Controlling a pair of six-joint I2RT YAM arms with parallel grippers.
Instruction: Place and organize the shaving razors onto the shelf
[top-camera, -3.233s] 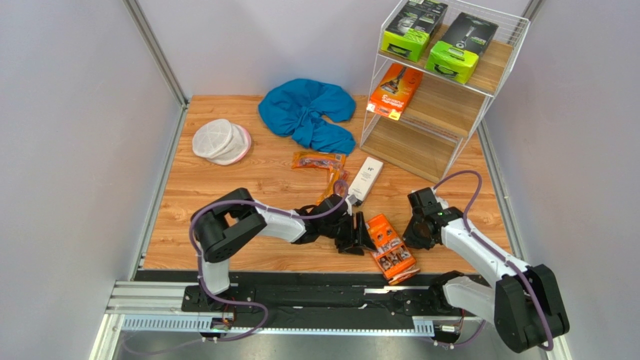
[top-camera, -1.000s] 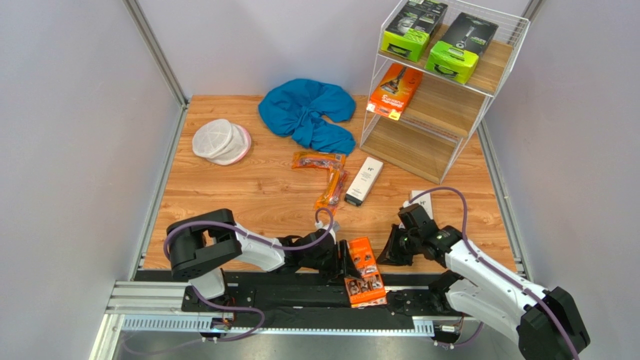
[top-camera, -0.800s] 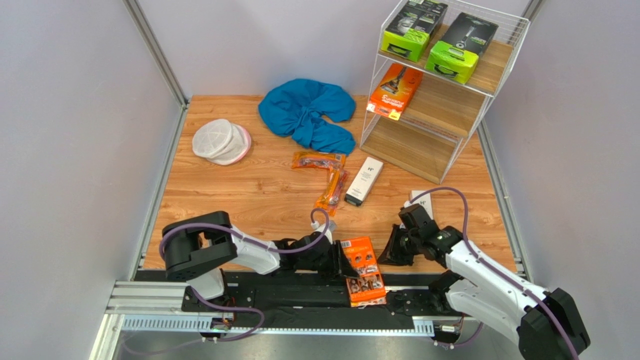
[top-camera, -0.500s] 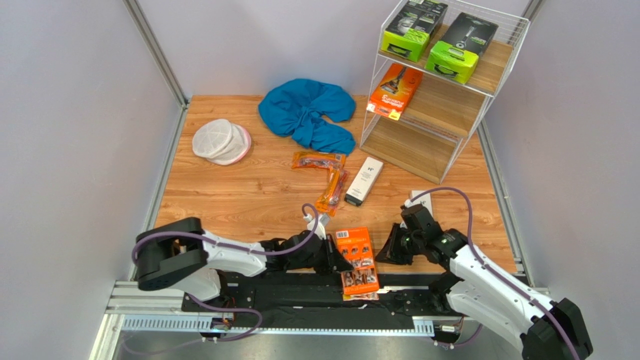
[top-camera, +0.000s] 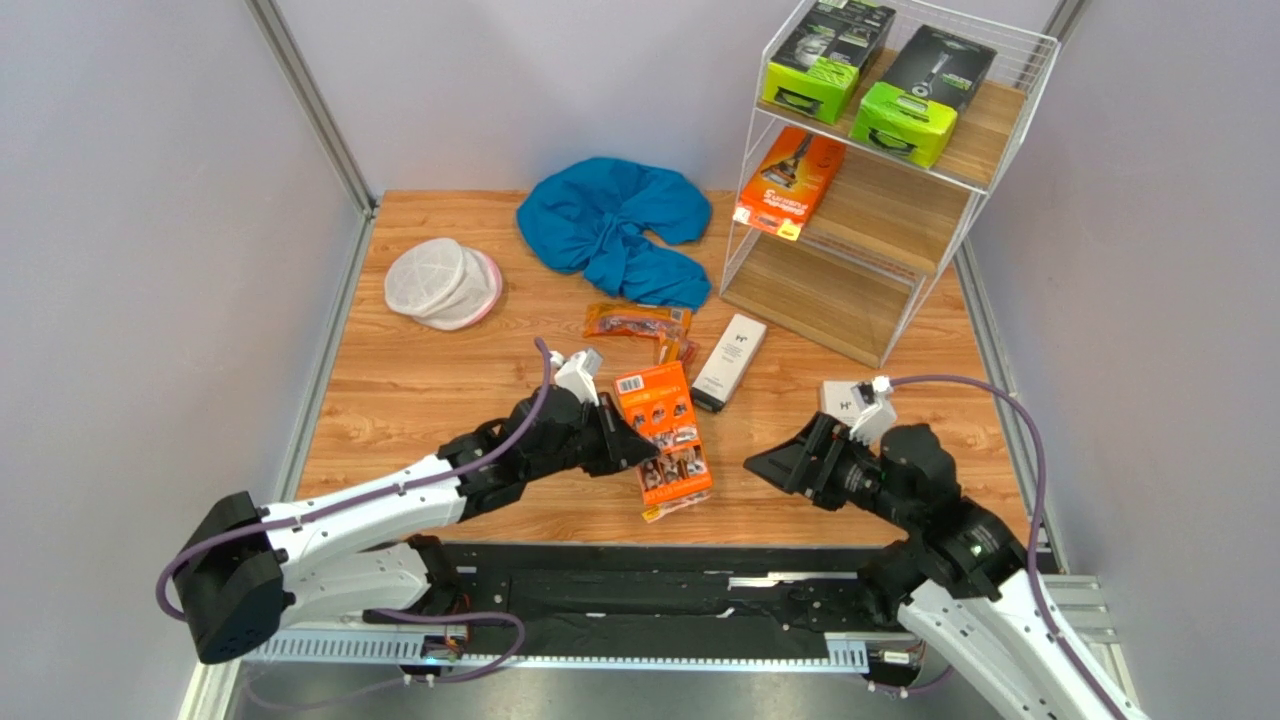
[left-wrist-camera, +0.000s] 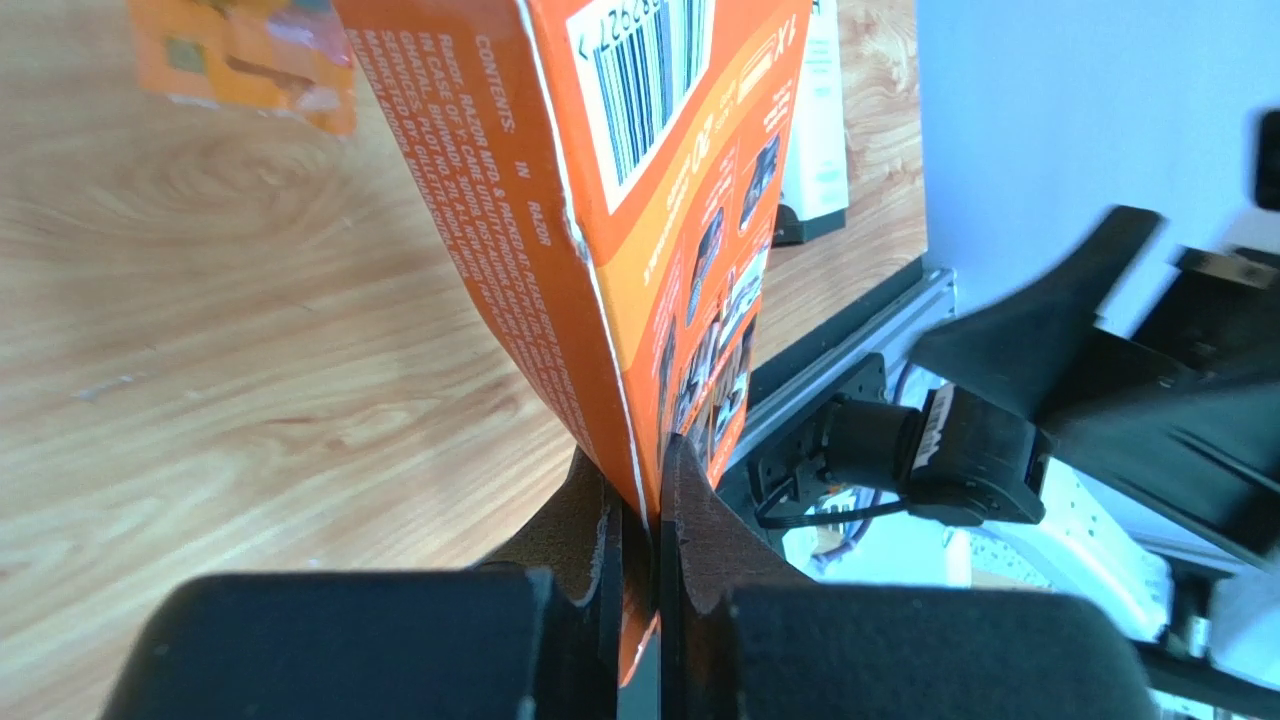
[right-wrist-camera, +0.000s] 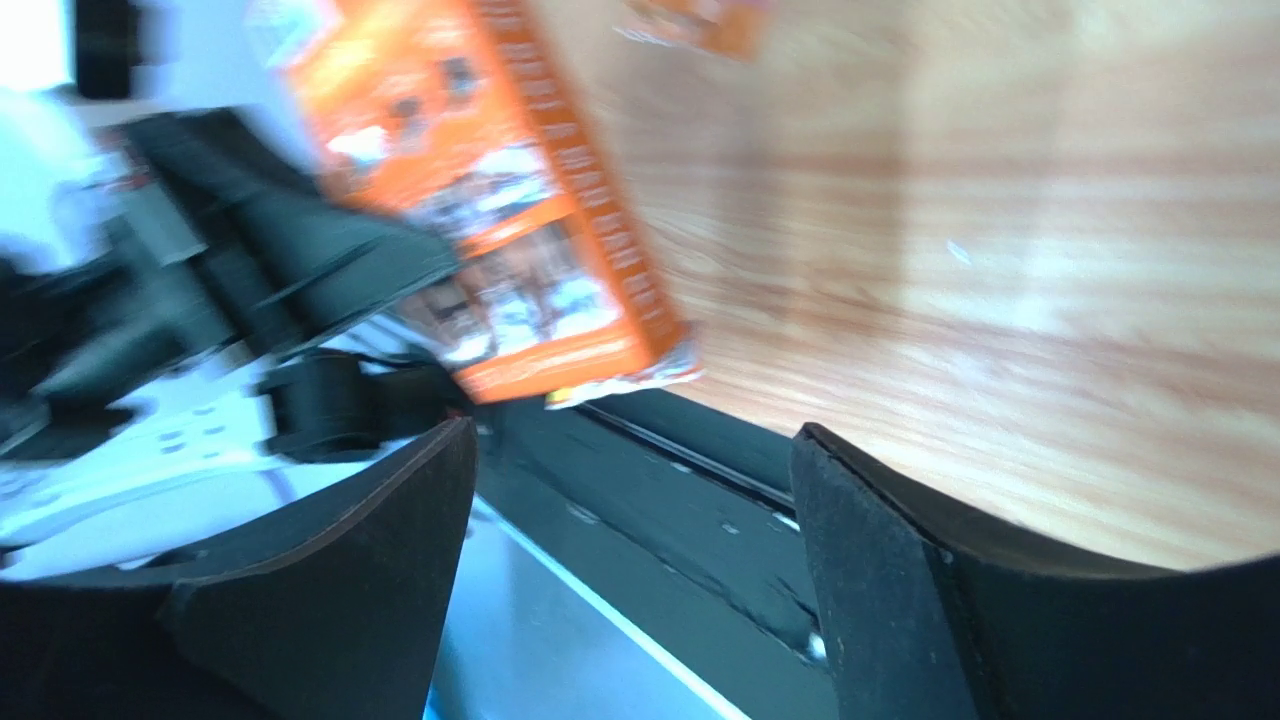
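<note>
While tight in left gripper (left-wrist-camera: 639, 483), orange carton (top-camera: 664, 438) (shelf (top-camera: 819, 293): three packs (top-camera: 790, 177)), right gripper (right-wrist-camera: 628, 443) spread

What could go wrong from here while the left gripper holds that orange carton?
The left gripper pinches the orange carton only by a thin edge, so it could swing or slip out. The open right gripper sits close beside it and might clip it.
</note>
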